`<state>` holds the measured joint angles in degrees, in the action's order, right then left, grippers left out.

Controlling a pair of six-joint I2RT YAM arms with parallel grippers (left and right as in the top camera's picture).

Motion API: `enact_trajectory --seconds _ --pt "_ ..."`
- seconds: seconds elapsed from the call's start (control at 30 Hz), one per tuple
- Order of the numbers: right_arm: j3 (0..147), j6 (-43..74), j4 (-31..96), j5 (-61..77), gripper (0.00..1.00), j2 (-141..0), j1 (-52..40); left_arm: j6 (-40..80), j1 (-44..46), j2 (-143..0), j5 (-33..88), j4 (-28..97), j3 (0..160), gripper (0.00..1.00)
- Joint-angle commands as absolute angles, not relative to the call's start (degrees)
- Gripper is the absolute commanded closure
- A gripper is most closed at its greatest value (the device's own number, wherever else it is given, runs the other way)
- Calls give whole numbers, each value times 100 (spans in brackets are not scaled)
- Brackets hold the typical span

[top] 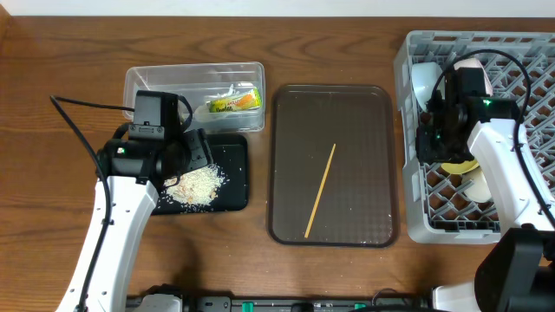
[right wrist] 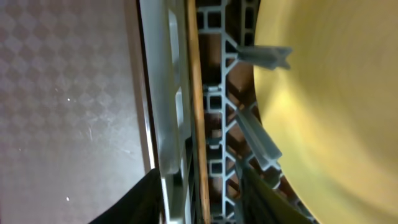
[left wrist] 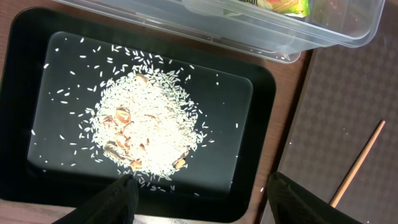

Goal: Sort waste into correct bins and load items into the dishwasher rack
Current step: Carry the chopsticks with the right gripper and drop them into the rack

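A heap of rice (left wrist: 149,124) lies in the black tray (left wrist: 261,124); my left gripper (left wrist: 202,186) is open and empty above the tray's near edge. The green-and-orange wrapper (top: 230,102) lies in the clear tub (top: 147,78). One chopstick (top: 321,191) lies on the brown serving tray (top: 364,130). My right gripper (right wrist: 199,180) is open, straddling the grey rack's left wall (right wrist: 165,93). A second chopstick (right wrist: 198,93) lies inside along that wall, next to the yellow plate (right wrist: 336,93). A white bowl (top: 422,80) stands in the rack (top: 520,52). The white scrap is in the clear tub, next to the wrapper.
The black tray (top: 234,173) sits directly in front of the clear tub, with the brown tray to its right and the rack at the far right. The right arm (top: 499,173) covers much of the rack's inside. Cables run over the table's left side.
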<state>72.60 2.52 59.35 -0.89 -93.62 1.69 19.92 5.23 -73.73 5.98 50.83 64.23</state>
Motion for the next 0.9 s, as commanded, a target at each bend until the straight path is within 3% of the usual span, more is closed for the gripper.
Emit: enact_trajectory --seconds 0.0,0.2,0.47,0.87 --pt "7485 296 5916 141 56 -9319 198 2064 499 -7384 530 5098 6418 31" --pt "7808 480 5505 1857 53 -9240 -255 2067 499 -7384 530 5098 6418 31" --pt "7400 1413 5301 989 46 -9472 -1896 2067 499 -7384 530 5098 6418 31" --pt "6989 3653 5081 325 47 -10659 -3664 2064 499 -7384 530 5100 6418 31"
